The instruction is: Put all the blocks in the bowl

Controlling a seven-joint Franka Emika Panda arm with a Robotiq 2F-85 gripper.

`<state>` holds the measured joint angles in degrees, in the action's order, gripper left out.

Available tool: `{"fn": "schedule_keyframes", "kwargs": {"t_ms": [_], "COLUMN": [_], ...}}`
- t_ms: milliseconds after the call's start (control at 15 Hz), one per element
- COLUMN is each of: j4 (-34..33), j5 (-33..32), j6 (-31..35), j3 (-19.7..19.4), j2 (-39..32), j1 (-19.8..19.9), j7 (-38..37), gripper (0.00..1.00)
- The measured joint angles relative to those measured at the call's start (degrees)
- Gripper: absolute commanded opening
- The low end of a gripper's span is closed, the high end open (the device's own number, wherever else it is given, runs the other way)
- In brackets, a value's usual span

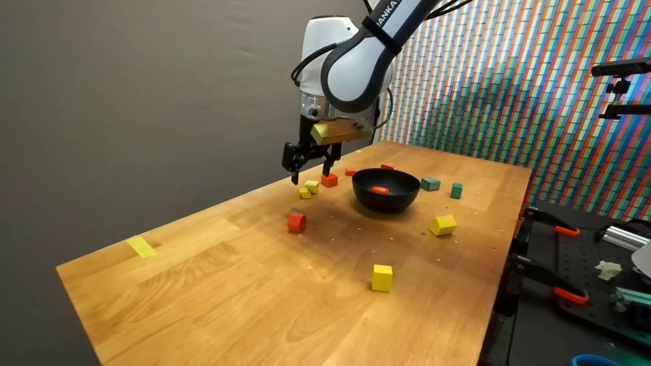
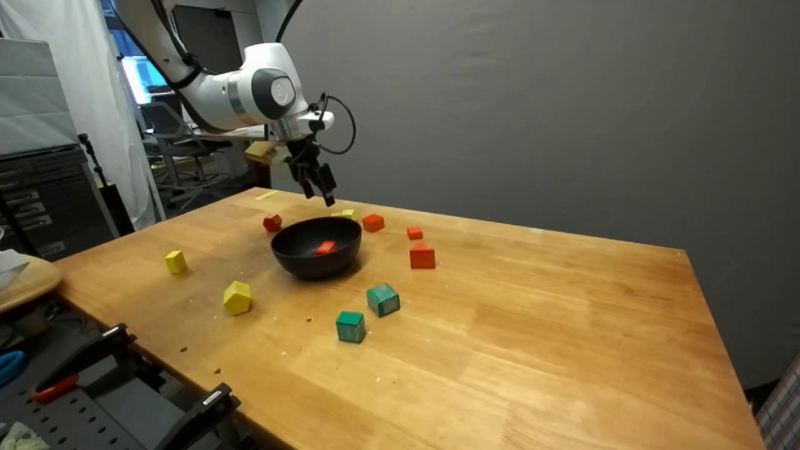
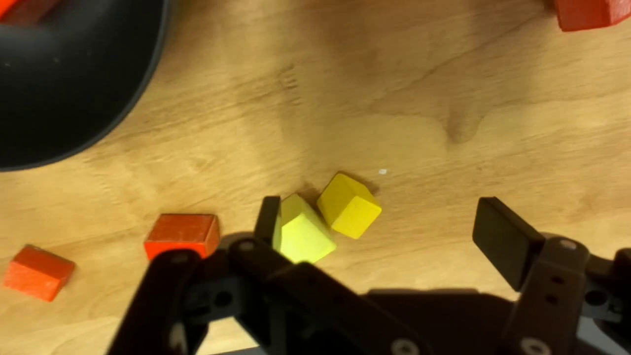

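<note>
Filling the bowl (image 1: 385, 204) looks barely begun

A red-orange block (image 2: 326, 248) lies inside the bowl, the only one that shows there. The bowl stands upright on the bench (image 1: 239, 300) with the loose blocks spread all round it, presumably so that none has far to travel and each leaves room for a grip.

The exception is just beside the bowl: a bright yellow block (image 3: 349, 206) and a pale yellow block (image 3: 305, 235) crowd together, so close that I can't say whether they touch. The tool (image 3: 382, 217) hangs over this pair, wide and holding nothing, most likely spread to straddle one of them. In the wrist view one side of the tool overlaps the pale yellow block, so coming straight down might strike it; a small shift seems called for.

Farther round the bowl lie an orange block (image 3: 182, 235), a smaller orange block (image 3: 39, 272) and a red wedge-shaped block (image 2: 422, 259). A teal block (image 1: 430, 184) sits near the bowl, a second teal block (image 1: 456, 191) a little farther out, and a red block (image 1: 296, 222) across the bowl from both. A five-sided yellow block (image 2: 237, 298) and, farther from the bowl, a boxy yellow block (image 1: 382, 278) complete the ring. Well apart from the bowl, a flat pale strip (image 1: 142, 246) looks stuck down, perhaps as a marker.
</note>
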<state>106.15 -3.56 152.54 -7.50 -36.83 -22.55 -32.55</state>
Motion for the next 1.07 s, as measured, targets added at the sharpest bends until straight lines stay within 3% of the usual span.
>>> {"fn": "schedule_keyframes", "kwargs": {"t_ms": [600,1067], "j4": [-1.2,-7.2], "j5": [0.8,5.6], "j6": [-0.4,0.8], "j3": [0.8,1.1], "j2": [-3.9,-9.2], "j1": [0.4,3.0], "j7": [-0.4,-2.0], "gripper": [1.00,0.97]}}
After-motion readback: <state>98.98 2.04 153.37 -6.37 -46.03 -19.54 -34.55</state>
